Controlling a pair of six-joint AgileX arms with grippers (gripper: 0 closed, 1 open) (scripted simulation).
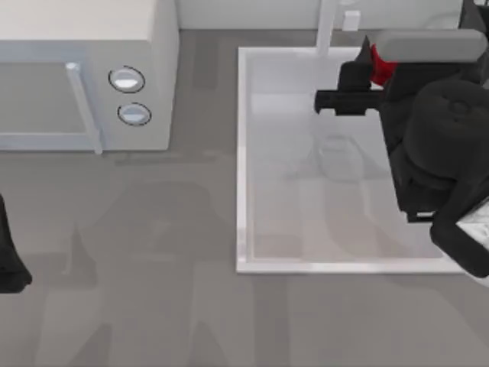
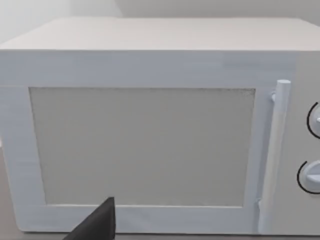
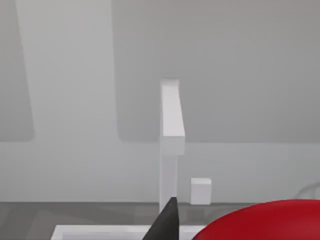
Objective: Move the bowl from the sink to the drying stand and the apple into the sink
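Observation:
The red bowl (image 1: 380, 65) hangs over the far right part of the white sink (image 1: 243, 160), with my right gripper (image 1: 373, 74) shut on it. In the right wrist view the bowl (image 3: 265, 222) bulges up close beside one dark fingertip (image 3: 167, 220), and the sink's rim (image 3: 100, 231) lies below. A faint curved grey wire (image 3: 311, 189) at that view's edge may belong to the drying stand. The apple is out of view. My left arm (image 1: 9, 264) is parked at the table's left edge.
The white tap post (image 1: 327, 27) rises at the sink's far rim, just left of the held bowl, and stands straight ahead as the tap post (image 3: 170, 130). A white microwave (image 1: 84, 69) with two knobs fills the far left; its door (image 2: 145, 145) faces the left wrist.

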